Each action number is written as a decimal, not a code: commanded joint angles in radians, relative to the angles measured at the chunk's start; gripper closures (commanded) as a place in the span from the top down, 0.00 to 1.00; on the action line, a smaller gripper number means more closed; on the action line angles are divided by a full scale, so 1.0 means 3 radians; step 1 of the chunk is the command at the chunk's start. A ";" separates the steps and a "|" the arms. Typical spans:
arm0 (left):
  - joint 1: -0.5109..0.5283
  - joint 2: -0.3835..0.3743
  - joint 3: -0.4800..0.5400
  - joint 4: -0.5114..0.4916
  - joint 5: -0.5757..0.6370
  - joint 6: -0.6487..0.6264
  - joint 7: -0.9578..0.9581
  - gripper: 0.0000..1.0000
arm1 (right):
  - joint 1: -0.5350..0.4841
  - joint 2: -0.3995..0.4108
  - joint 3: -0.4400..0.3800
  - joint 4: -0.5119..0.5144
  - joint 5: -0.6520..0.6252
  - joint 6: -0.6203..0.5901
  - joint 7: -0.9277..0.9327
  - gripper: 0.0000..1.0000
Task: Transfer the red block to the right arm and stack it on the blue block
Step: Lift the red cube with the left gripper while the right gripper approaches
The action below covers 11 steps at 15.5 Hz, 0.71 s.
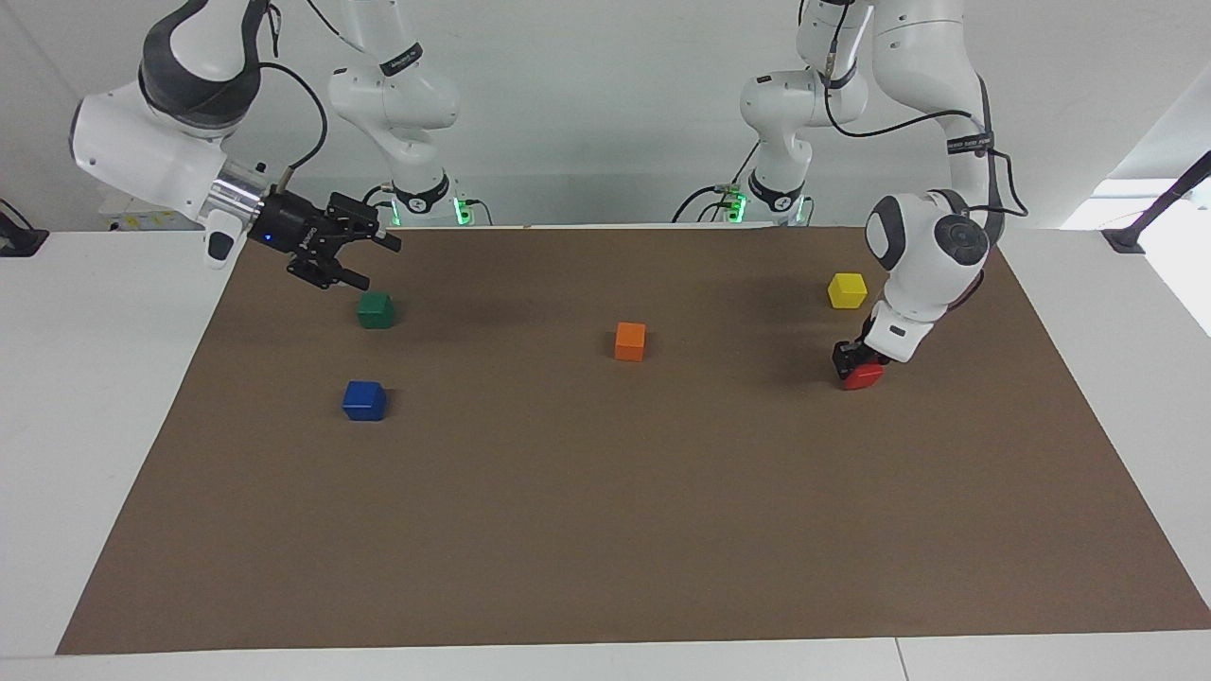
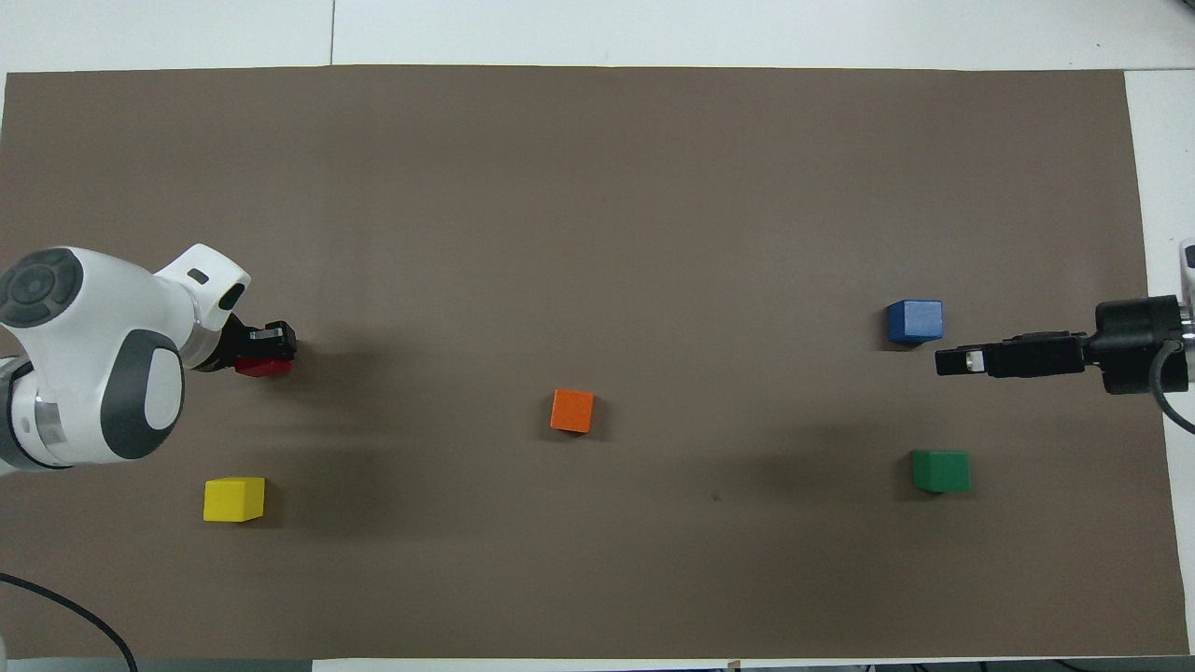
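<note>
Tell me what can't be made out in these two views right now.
- Red block: in the facing view the left pincer covers its top, so its contact with the mat cannot be read; in the overhead view the pincer hides most of it.
- Right arm: the overhead view's edge cuts it off past the wrist; only the right pincer shows.
- Left arm: its base lies outside the overhead view.
- Blue block: the faces turned toward the robots are unseen in the facing view.
</note>
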<state>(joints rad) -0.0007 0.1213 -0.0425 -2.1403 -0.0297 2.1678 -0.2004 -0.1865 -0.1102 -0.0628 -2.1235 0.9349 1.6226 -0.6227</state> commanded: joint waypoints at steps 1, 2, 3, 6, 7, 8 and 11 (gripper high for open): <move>-0.0171 -0.0046 0.0014 0.0547 -0.0106 -0.0847 -0.0542 0.00 | -0.0115 0.0203 0.0030 -0.0157 0.0640 -0.0289 -0.0465 1.00; -0.0212 -0.0072 0.0009 0.0665 -0.0156 -0.1057 -0.0827 0.00 | -0.0110 0.0290 0.0030 -0.0182 0.0849 -0.0422 -0.0537 1.00; -0.0223 -0.0138 0.0004 0.0757 -0.0309 -0.1257 -0.1174 0.00 | -0.0104 0.0341 0.0030 -0.0208 0.0988 -0.0489 -0.0603 1.00; -0.0223 -0.0515 -0.0027 0.0794 -0.0912 -0.1570 -0.1963 0.00 | -0.0064 0.0723 0.0035 -0.0310 0.1611 -0.1080 -0.0807 1.00; -0.0223 -0.0648 -0.0068 0.0794 -0.1065 -0.1712 -0.2158 0.00 | -0.0048 0.0928 0.0035 -0.0305 0.1770 -0.1321 -0.0996 1.00; -0.0228 -0.0756 -0.0144 0.0789 -0.1173 -0.1785 -0.2327 0.00 | -0.0048 0.1067 0.0056 -0.0305 0.1873 -0.1536 -0.1099 1.00; -0.0263 -0.0946 -0.0542 0.0794 -0.1440 -0.1832 -0.3271 0.00 | 0.0079 0.1150 0.0066 -0.0361 0.2170 -0.1961 -0.1125 1.00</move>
<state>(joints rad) -0.0669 -0.1162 -0.1429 -1.8851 -0.4215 1.6296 -1.0126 -0.1851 0.2213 -0.0478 -2.2226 1.5221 1.0978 -0.9409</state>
